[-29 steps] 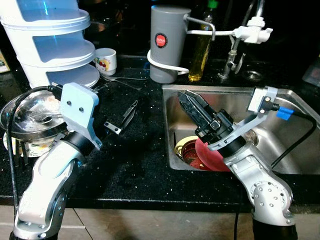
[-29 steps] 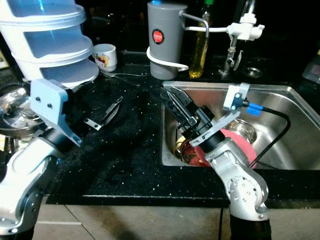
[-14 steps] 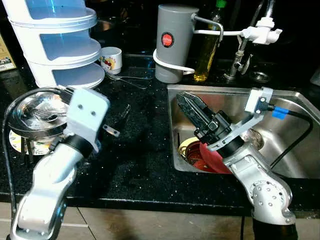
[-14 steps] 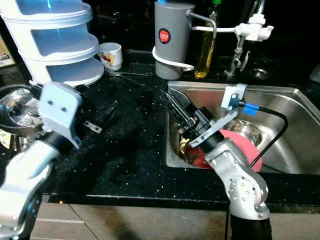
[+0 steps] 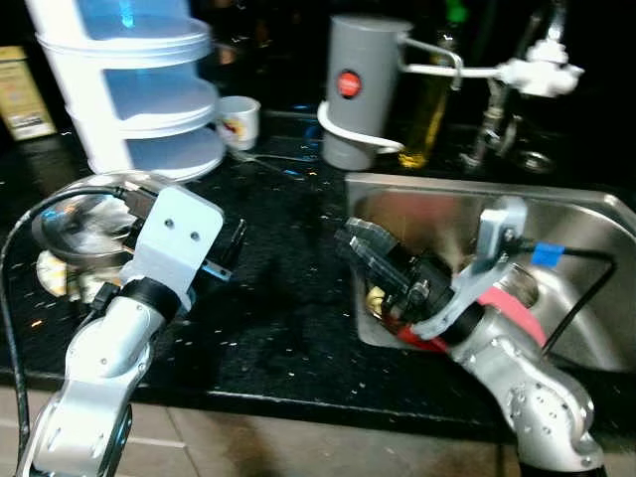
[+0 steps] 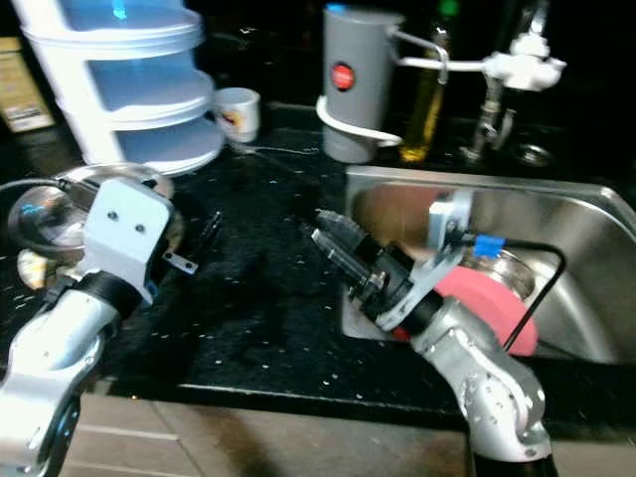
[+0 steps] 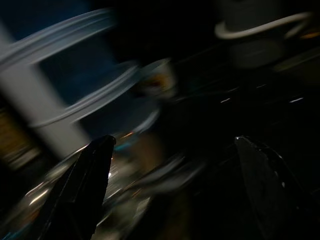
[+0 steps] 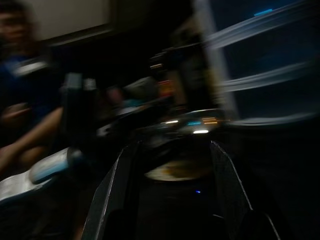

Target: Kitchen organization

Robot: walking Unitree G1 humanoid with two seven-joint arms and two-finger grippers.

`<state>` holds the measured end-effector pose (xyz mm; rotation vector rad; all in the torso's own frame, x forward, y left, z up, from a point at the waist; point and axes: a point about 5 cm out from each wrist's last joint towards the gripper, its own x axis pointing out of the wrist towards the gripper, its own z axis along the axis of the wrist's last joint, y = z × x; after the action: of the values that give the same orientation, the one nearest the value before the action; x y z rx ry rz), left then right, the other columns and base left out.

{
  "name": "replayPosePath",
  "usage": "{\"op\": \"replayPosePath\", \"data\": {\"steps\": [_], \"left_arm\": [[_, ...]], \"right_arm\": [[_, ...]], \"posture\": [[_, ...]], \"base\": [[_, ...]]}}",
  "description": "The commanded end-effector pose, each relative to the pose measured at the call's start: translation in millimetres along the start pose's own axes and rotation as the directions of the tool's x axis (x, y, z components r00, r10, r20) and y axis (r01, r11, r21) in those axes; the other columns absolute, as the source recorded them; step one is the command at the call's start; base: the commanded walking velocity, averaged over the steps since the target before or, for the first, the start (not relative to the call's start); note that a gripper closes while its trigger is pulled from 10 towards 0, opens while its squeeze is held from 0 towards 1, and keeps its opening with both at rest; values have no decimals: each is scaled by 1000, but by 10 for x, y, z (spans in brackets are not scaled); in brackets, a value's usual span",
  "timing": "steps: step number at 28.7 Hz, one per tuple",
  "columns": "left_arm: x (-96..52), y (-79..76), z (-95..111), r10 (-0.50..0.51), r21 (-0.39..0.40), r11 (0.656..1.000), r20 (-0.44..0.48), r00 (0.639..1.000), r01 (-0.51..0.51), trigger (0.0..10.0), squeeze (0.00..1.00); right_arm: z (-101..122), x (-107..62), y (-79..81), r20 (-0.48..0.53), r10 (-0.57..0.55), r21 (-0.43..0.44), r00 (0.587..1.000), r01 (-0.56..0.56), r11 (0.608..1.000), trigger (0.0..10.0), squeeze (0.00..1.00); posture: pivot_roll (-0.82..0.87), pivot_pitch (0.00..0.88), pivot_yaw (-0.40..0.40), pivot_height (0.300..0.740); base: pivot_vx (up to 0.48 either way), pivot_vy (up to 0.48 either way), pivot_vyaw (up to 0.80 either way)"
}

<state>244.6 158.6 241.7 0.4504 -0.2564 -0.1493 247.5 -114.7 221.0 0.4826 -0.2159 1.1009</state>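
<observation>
My right gripper (image 5: 354, 238) reaches left across the sink's (image 5: 437, 204) left rim, above the edge of the black counter (image 5: 278, 318). Its fingers stand apart with nothing between them. Behind its arm, a red plate (image 5: 515, 306) leans in the sink, with a steel bowl (image 6: 509, 268) past it. My left arm's pale wrist plate (image 5: 177, 238) is low over the counter beside a steel bowl (image 5: 84, 214). In the blurred left wrist view my left gripper (image 7: 174, 142) is open and empty, facing the white tiered container (image 5: 149, 89) and a mug (image 5: 238, 121).
A grey canister (image 5: 358, 94), an oil bottle (image 5: 427, 109) and the faucet (image 5: 527, 75) line the back of the counter. A box (image 5: 25, 94) stands far left. A seated person (image 8: 25, 100) shows dimly in the right wrist view.
My right gripper has swung left and lower, from over the sink basin to its left rim. The camera has shifted, so the scene sits further right. My left wrist has turned slightly.
</observation>
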Motion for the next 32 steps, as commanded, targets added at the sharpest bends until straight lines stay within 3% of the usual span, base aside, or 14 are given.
{"op": "replayPosePath", "data": {"steps": [1, 5, 18, 32], "left_arm": [[-23, -6, -23, 6, 23, 1000, -22, 1000, -5, 10000, 0], [-15, -28, -7, 11, 21, 1000, -19, 1000, -11, 10000, 0], [39, -13, -10, 8, 31, 999, -17, 1000, -7, 10000, 0], [113, 58, -173, 37, 23, 999, -73, 997, -35, 10000, 0]], "right_arm": [[-5, 22, 33, -14, 24, -7, 1000, -24, 1000, 10000, 0], [-42, 47, 40, -19, 22, -9, 1000, -23, 1000, 10000, 0], [-97, 87, 16, -23, -40, -16, 999, 40, 999, 10000, 0], [-116, 108, -9, -27, -89, -34, 996, 88, 996, 10000, 0]], "posture": [[37, 19, -43, 740], [37, 14, -41, 740], [29, 25, -39, 740], [20, 42, -32, 740]], "base": [[0, 0, 788], [0, 0, 695], [0, 0, 0], [0, 0, 0]]}}
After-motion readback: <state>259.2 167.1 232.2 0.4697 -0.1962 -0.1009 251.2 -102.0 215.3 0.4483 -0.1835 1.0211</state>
